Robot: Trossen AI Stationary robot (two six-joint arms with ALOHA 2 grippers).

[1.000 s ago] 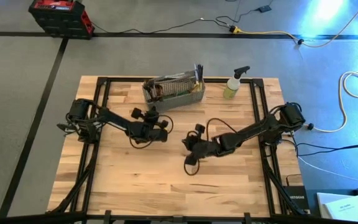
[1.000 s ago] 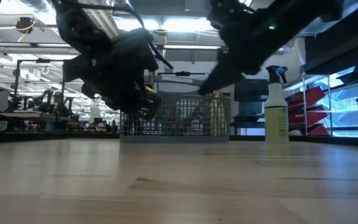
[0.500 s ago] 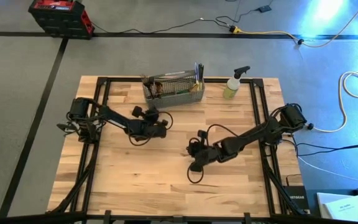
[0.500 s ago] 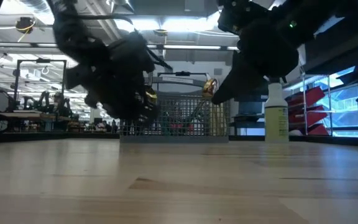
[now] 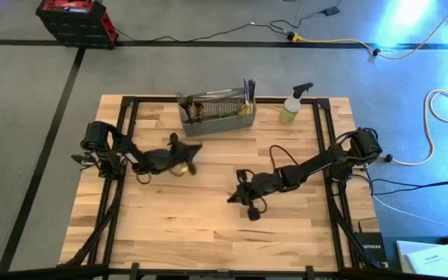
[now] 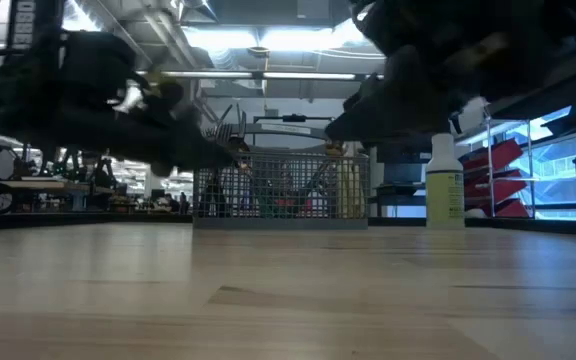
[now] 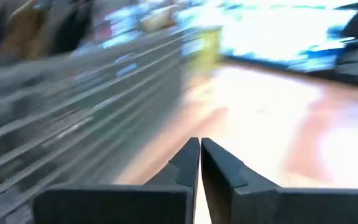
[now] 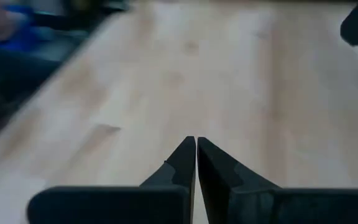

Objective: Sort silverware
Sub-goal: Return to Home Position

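Note:
The silverware (image 5: 245,91) stands in a grey wire-mesh caddy (image 5: 217,113) at the far middle of the table; slim handles stick up above its rim (image 6: 226,127). My left gripper (image 5: 196,148) hovers just in front of the caddy's near wall, pointing level to the right, alongside the mesh (image 7: 73,118), fingers shut (image 7: 199,142) on nothing. My right gripper (image 5: 230,199) hangs over bare wood near the table's middle, slanting down toward the left edge, fingers shut (image 8: 196,140) and holding nothing.
A yellow-green spray bottle (image 5: 292,106) stands right of the caddy at the far edge (image 6: 444,170). Black frame rails (image 5: 121,155) run along the table's left and right sides. Bare wood (image 5: 177,229) fills the near half.
My left gripper has tipped up from pointing down to level, swinging to point right while its arm folded back toward the left edge. My right gripper has tipped up from steeply down to a shallow slant and sunk a little. Both stayed shut.

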